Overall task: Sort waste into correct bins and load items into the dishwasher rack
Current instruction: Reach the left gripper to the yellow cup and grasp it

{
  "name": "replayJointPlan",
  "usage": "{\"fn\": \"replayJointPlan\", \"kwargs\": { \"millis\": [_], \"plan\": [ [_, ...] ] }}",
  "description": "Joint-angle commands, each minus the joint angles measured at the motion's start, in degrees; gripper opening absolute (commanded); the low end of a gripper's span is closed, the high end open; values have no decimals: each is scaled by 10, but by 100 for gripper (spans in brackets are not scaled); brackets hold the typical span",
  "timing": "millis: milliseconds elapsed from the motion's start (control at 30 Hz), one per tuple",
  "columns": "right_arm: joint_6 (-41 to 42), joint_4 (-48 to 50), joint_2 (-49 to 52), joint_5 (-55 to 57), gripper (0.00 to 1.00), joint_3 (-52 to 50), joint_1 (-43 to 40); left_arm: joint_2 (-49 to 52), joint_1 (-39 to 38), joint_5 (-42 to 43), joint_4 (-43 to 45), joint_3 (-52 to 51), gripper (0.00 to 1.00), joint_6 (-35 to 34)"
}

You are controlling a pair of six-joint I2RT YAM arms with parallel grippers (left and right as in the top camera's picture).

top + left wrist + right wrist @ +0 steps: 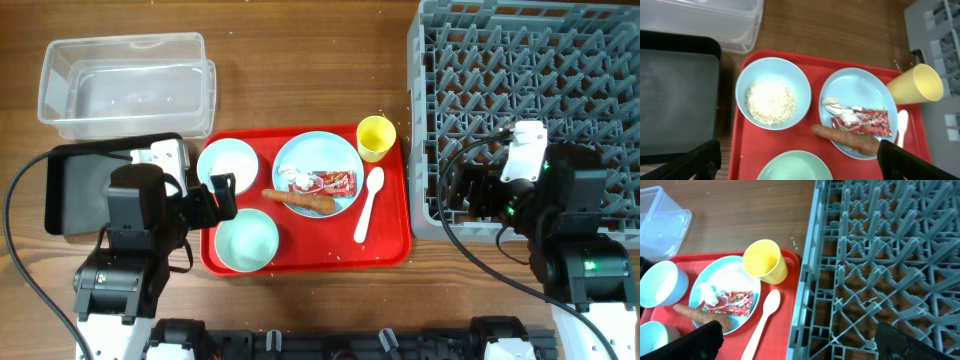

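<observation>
Progress: none I can log, with carrot (300,200), wrapper (336,182) and paper scrap (298,180) on the plate (305,152) at frame centre, rack (520,60) at right empty, left gripper (799,152) and right gripper (797,335) both spread, holding nothing.

Overhead: high, facing straight down, whole table (300,60). Left wrist: close, angled down on red tray (740,150); right wrist: close, tray edge and rack (865,255). All share the yellow cup (376,137).
</observation>
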Motion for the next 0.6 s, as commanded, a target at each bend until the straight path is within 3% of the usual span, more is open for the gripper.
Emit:
{"fn": "replayJointPlan", "kwargs": {
  "millis": [0, 333, 567],
  "plan": [
    [8, -6, -3, -26, 100, 13, 2, 2, 5, 34, -4, 12, 100, -7],
    [8, -7, -2, -20, 100, 13, 2, 32, -1, 34, 75, 13, 100, -32],
    [10, -9, 10, -20, 100, 13, 2, 217, -58, 33, 86, 113, 100, -37]
  ]
}}
